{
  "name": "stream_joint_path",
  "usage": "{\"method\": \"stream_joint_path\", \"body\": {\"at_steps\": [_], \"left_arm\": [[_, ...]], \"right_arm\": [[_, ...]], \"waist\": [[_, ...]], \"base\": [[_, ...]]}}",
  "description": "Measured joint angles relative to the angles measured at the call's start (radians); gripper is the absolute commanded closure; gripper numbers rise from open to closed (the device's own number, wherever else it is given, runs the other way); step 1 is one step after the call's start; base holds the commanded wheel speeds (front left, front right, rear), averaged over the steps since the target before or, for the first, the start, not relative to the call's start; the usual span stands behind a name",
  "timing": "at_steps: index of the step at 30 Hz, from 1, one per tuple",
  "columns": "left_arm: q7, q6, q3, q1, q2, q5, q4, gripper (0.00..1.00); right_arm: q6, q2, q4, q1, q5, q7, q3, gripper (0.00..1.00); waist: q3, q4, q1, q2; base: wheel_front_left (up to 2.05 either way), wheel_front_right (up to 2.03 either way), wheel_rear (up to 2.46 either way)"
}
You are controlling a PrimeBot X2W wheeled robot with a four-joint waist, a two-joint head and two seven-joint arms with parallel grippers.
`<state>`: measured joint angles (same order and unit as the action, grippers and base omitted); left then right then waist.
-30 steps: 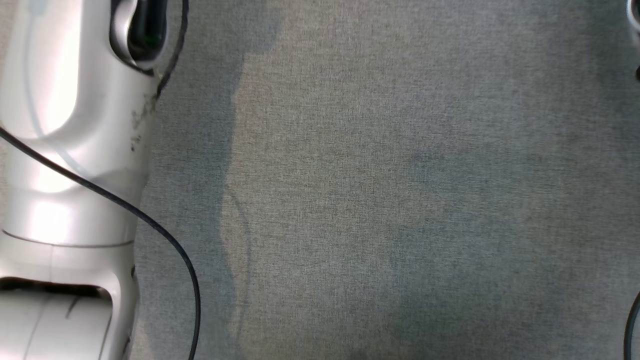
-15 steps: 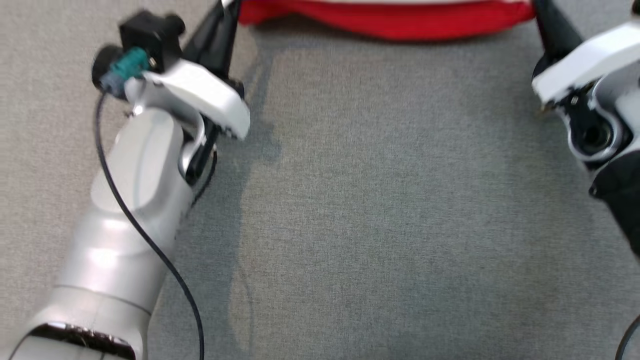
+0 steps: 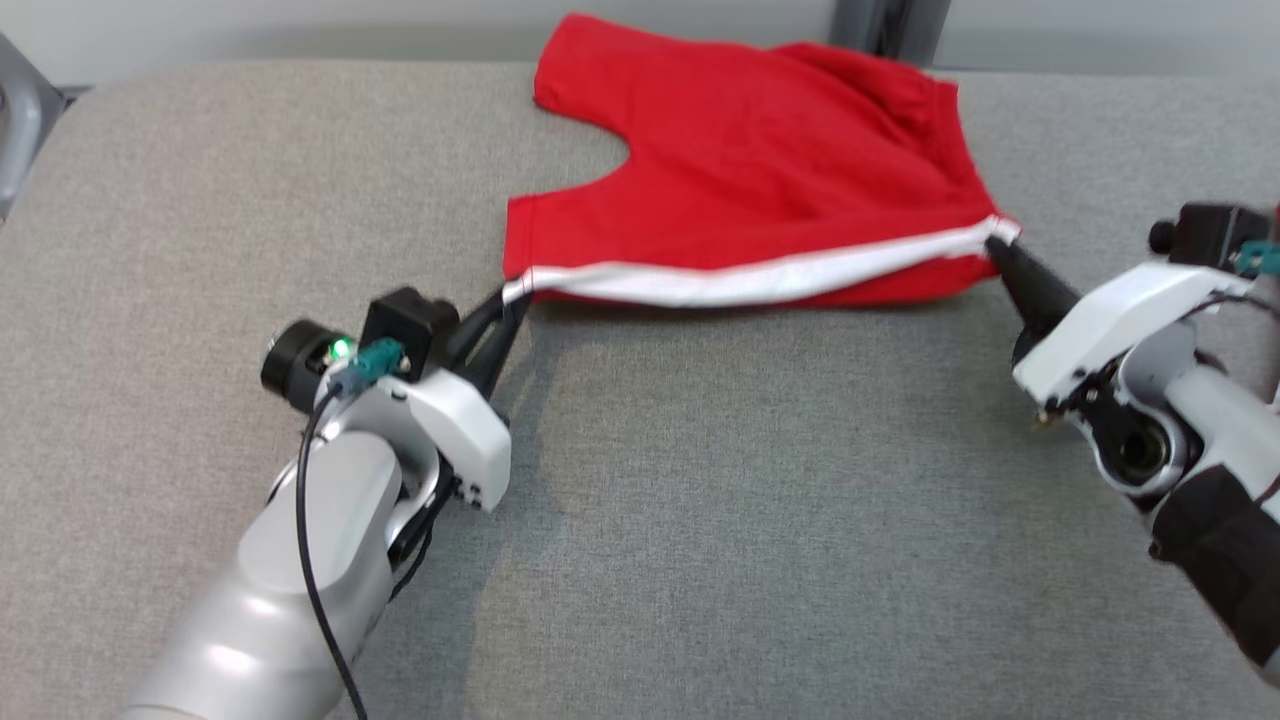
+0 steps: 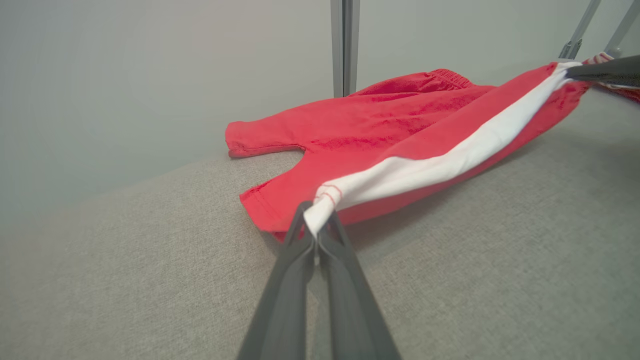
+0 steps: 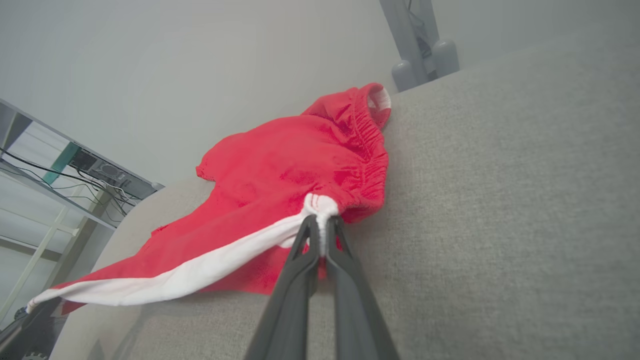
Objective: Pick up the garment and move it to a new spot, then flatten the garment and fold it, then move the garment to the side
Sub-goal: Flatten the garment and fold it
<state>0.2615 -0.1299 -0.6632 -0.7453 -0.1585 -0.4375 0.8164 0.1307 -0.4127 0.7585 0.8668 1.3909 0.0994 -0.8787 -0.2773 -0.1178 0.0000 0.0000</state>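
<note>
Holding red shorts (image 3: 740, 190) at both ends

Head view: shorts lay far back on the grey pad (image 3: 700, 520), white stripe (image 3: 760, 282) pulled tight. Left wrist view: left gripper (image 4: 316, 235) was pinched on one stripe end. Right wrist view: right gripper (image 5: 320, 225) was pinched on the other, by the waistband (image 5: 372, 135).

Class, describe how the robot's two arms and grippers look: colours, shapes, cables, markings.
The left gripper and right gripper each have two long, tapering dark-grey fingers on white housings. The left forearm is glossy silver-white, with a thin black cable running along it. Each wrist carries a black camera with a teal connector.
</note>
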Motion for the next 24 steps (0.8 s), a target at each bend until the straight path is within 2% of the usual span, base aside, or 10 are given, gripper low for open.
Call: {"method": "stream_joint_path", "body": {"at_steps": [11, 12, 18, 24], "left_arm": [[0.000, 0.000, -0.133, 0.111, -0.103, -0.092, -0.009, 1.00], [0.000, 0.000, -0.170, 0.146, -0.139, -0.117, -0.037, 1.00], [-0.001, 0.000, -0.267, 0.193, -0.187, -0.151, -0.080, 1.00], [-0.010, 0.000, -0.341, 0.232, -0.231, -0.192, -0.131, 1.00]], "right_arm": [[0.000, -0.037, -0.064, -0.105, -0.012, -0.033, -0.130, 1.00], [0.000, -0.049, -0.071, -0.134, -0.019, -0.030, -0.165, 1.00], [0.000, -0.063, -0.084, -0.165, -0.005, -0.030, -0.199, 1.00], [0.000, -0.095, -0.127, -0.203, 0.046, -0.085, -0.227, 1.00]], "waist": [[0.114, 0.019, 0.0000, 0.0000], [0.148, 0.019, 0.0000, 0.0000], [0.190, 0.015, 0.0000, 0.0000], [0.222, 0.010, -0.0001, 0.0000]], "base": [[0.00, 0.00, 0.00], [0.00, 0.00, 0.00], [0.00, 0.00, 0.00], [0.00, 0.00, 0.00]]}}
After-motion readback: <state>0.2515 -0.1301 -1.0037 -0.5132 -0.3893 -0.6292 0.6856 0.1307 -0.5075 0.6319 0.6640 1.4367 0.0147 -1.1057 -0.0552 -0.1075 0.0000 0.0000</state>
